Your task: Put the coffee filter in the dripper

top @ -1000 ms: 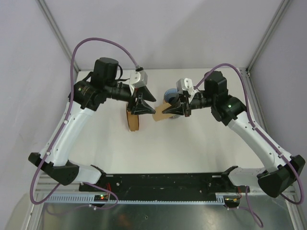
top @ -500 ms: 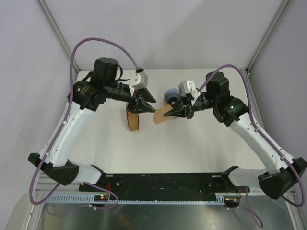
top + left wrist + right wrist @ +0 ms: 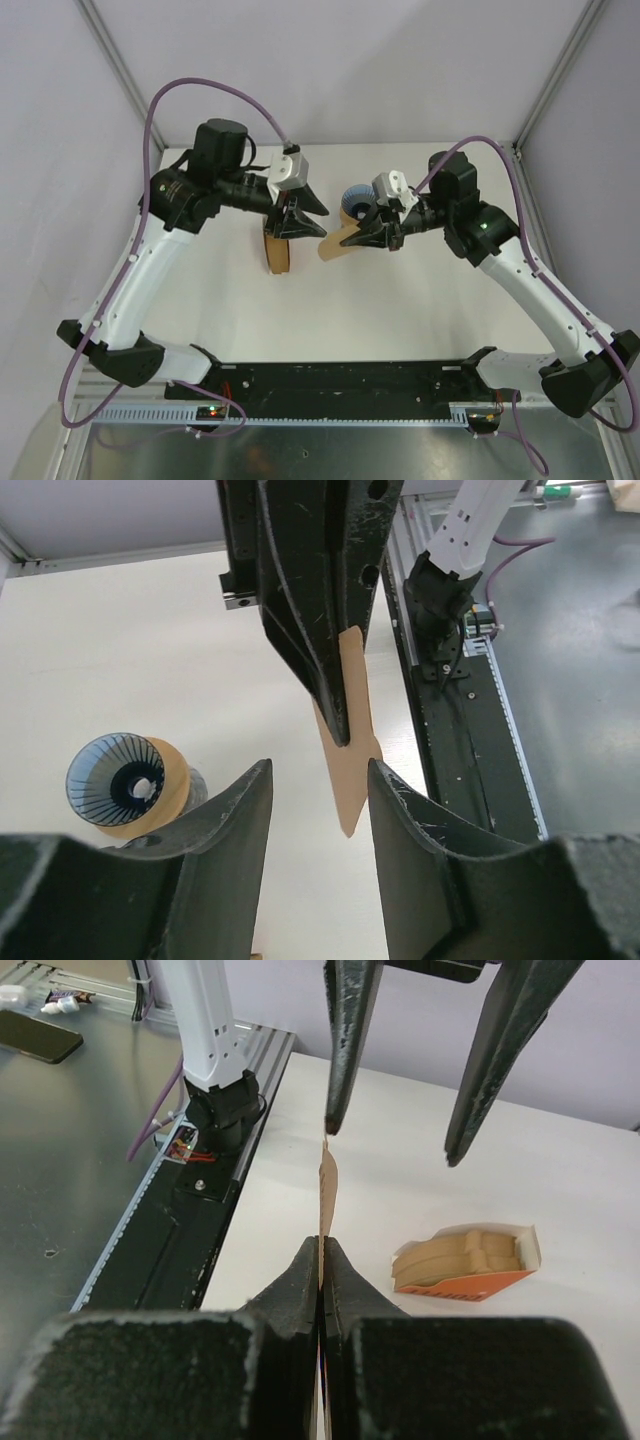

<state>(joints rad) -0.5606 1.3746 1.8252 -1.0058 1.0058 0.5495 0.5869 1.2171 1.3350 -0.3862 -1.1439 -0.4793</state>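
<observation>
Two grippers face each other. Your right gripper is pressed together on the coffee filter, holding it in the air just beside the dripper. Your left gripper stands with jaws spread at the filter's free end; contact there cannot be told.

2 white arms, black joints, purple cables
</observation>
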